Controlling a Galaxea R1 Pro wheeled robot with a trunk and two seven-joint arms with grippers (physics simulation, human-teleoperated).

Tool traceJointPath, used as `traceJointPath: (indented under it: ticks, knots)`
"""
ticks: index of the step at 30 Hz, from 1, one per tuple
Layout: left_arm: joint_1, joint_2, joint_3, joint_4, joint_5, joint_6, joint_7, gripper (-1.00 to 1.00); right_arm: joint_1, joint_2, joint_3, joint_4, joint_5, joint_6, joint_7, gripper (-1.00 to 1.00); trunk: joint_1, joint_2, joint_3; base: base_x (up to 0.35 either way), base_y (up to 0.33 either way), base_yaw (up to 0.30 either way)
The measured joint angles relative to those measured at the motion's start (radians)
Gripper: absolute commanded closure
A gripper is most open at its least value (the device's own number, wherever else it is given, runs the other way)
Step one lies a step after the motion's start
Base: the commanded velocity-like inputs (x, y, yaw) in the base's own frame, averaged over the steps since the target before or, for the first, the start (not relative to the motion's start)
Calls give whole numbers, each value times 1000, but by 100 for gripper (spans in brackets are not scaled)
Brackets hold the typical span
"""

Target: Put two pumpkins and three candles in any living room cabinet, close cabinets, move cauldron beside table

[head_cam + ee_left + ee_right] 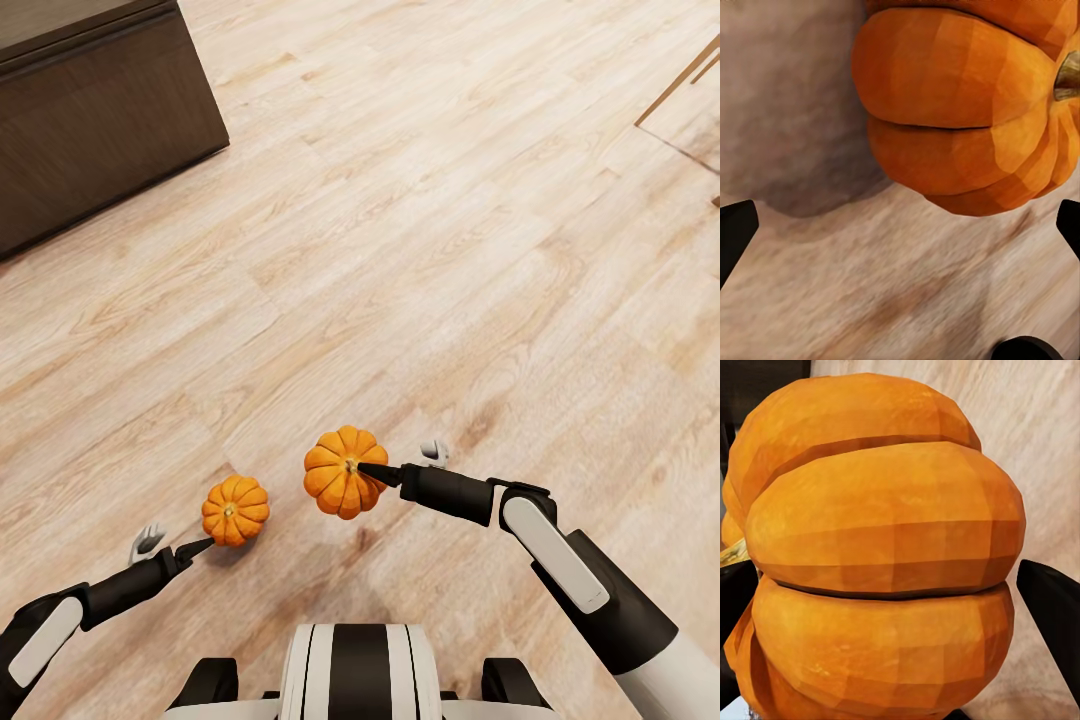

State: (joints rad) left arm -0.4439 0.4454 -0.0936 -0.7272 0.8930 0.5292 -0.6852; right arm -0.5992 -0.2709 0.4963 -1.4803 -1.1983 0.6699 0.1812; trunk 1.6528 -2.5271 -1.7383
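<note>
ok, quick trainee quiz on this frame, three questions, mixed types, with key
1. True or false: the left claw is shut on the left pumpkin.
2. In the head view, what stands at far left? A) a dark cabinet B) a sofa C) a cauldron
3. Which claw holds a pumpkin?

Key
1. False: it is open, and that pumpkin sits on the floor just ahead of it.
2. A
3. The right claw, closed on the right pumpkin.
</note>
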Motion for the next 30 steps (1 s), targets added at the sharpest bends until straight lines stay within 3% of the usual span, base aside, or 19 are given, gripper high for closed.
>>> traceJointPath:
  ticks: [4, 11, 21, 30]
  knots:
    - [0, 0, 0, 0, 0, 0, -2, -100, 0, 0, 0, 0, 0, 0, 0, 100, 0, 0, 0, 0, 0, 0]
    - [0, 0, 2, 1, -1, 0, -68, -100, 0, 0, 0, 0, 0, -1, 0, 100, 0, 0, 0, 0, 0, 0]
    - [0, 0, 3, 1, -3, -1, -72, -100, 0, 0, 0, 1, 1, -2, 0, 100, 0, 0, -4, 0, 0, 0]
    - [0, 0, 1, 2, -3, -1, -71, -100, 0, 0, 0, 2, -2, -1, 0, 100, -2, 1, 15, 0, 0, 0]
